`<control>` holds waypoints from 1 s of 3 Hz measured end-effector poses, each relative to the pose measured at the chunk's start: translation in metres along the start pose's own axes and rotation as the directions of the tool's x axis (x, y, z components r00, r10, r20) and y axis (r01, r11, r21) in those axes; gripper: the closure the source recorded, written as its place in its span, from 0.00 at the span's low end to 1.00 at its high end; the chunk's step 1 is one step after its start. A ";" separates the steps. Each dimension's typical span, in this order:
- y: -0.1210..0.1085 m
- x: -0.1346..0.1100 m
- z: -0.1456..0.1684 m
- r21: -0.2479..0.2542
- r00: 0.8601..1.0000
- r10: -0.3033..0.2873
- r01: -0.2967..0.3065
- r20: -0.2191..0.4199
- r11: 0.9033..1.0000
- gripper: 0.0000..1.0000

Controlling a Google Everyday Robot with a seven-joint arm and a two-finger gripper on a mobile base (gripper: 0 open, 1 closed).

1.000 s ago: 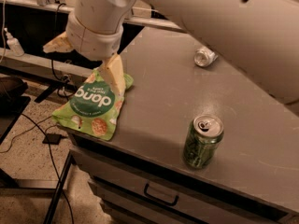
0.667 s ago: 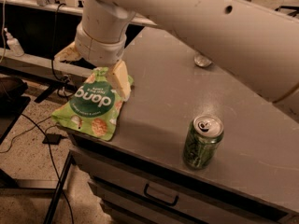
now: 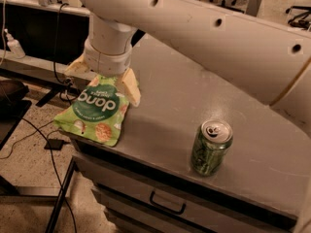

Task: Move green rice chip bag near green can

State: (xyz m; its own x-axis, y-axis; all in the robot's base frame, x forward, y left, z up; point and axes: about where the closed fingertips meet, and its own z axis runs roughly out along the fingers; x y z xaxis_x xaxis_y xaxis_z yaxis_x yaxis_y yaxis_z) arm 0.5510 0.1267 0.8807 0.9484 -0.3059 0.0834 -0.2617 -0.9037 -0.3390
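The green rice chip bag lies flat at the left front corner of the grey table, its lower end overhanging the edge. My gripper hangs slightly tilted over the bag's far end. It is open, with one tan finger on the left and one finger on the right, straddling the top of the bag. The green can stands upright near the table's front edge, well to the right of the bag. My white arm crosses the upper part of the view.
Drawers with a dark handle sit under the table's front. Cables run over the floor at the left. A dark desk with a bottle stands at the far left. The arm hides the table's back.
My gripper has come down and slightly right onto the bag's far end. The arm now covers the pale can at the back. The bag and green can have not moved.
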 end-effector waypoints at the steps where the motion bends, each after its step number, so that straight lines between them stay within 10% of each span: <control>1: 0.006 0.004 0.016 -0.029 1.000 -0.024 0.024 0.000 0.999 0.00; 3: 0.011 0.007 0.041 -0.082 0.998 -0.050 0.053 0.036 0.995 0.13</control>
State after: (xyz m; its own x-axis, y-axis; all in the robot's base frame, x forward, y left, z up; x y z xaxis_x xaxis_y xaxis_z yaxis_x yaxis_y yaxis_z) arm 0.5618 0.1271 0.8394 0.9662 -0.2490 0.0667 -0.2247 -0.9402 -0.2559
